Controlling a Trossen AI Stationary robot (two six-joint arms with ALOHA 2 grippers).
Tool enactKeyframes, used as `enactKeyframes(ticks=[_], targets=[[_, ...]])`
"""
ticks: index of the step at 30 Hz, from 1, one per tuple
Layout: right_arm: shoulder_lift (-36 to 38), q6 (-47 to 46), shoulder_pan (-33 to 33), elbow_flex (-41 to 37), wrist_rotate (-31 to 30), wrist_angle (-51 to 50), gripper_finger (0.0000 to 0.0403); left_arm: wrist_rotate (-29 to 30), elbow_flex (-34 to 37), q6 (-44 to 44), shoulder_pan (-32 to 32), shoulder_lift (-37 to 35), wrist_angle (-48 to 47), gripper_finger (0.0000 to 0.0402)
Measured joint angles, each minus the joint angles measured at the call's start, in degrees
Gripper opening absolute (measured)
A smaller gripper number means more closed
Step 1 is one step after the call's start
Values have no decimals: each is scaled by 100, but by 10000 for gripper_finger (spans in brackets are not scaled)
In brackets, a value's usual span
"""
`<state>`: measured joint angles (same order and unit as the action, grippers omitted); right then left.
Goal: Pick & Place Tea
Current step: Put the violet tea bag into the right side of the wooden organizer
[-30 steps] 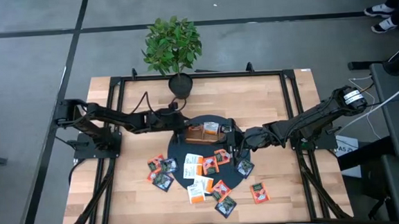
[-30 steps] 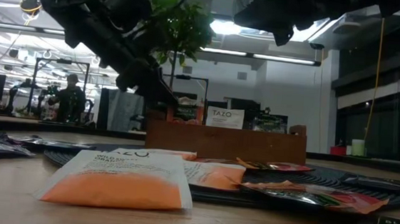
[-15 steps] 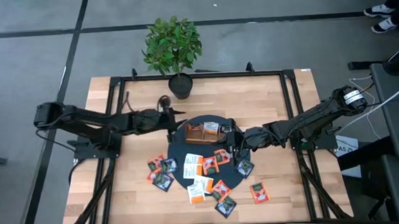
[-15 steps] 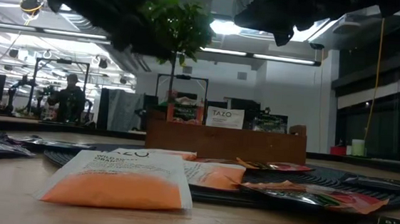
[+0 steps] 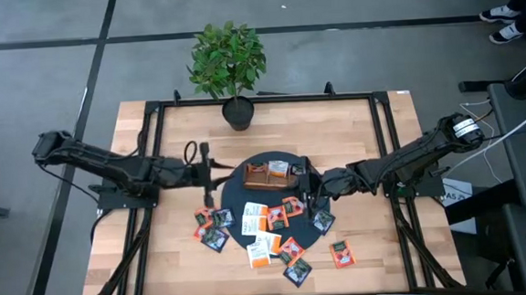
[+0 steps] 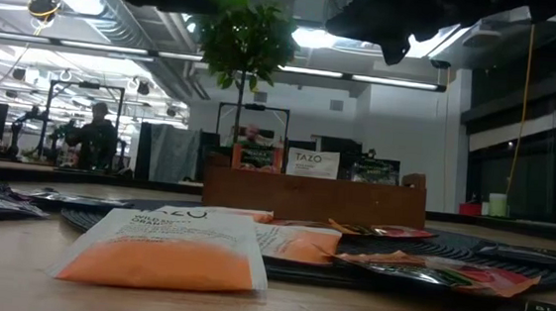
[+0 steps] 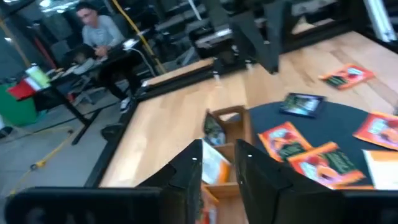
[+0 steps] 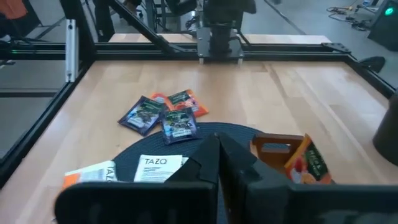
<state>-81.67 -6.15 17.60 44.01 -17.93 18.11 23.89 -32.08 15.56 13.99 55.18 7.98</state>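
**Both arms over the table, sachets scattered below**

My left gripper [image 5: 206, 172] hangs off the round dark mat's [image 5: 239, 197] nine o'clock edge, pointing toward the wooden tray [image 5: 268, 174]. In my left wrist view the two fingers [image 7: 189, 168] stand apart with a narrow gap between them and nothing in it — released, as far as I can see.

My right gripper [image 5: 310, 190] reaches in from three o'clock and sits above the mat's right half, just beside the tray's four o'clock corner. Its fingers [image 8: 208, 155] are pressed together, clenched on nothing I can make out.

The tea [image 5: 268, 229] lies mostly loose: orange, white and dark sachets spread across the mat's six o'clock half and spilling onto the wooden table [image 5: 354, 133]. One small cluster [image 5: 211, 226] rests off the mat between eight and nine o'clock, and one orange sachet [image 5: 342, 252] lies alone toward five o'clock. A few sachets stand upright inside the tray — the low view shows their tops above its wall. A potted plant [image 5: 229, 63] stands at the table's twelve o'clock edge.
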Motion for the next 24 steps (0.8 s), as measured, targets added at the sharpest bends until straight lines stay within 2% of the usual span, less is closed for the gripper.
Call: enactKeyframes(ticks=[9, 14, 21, 24], targets=[[0, -703, 355, 5, -1, -228, 10, 18, 0, -593, 733, 0, -421, 6], [2, -1341, 618, 7, -1, -633, 4, -258, 0, -996, 1029, 2, -500, 3], [11, -2289, 1082, 7, -36, -1175, 5, -299, 0, -1355, 1190, 5, -773, 3], [74, -2714, 1260, 158, -46, -1865, 4, -298, 0, -1632, 1190, 5, -837, 3]])
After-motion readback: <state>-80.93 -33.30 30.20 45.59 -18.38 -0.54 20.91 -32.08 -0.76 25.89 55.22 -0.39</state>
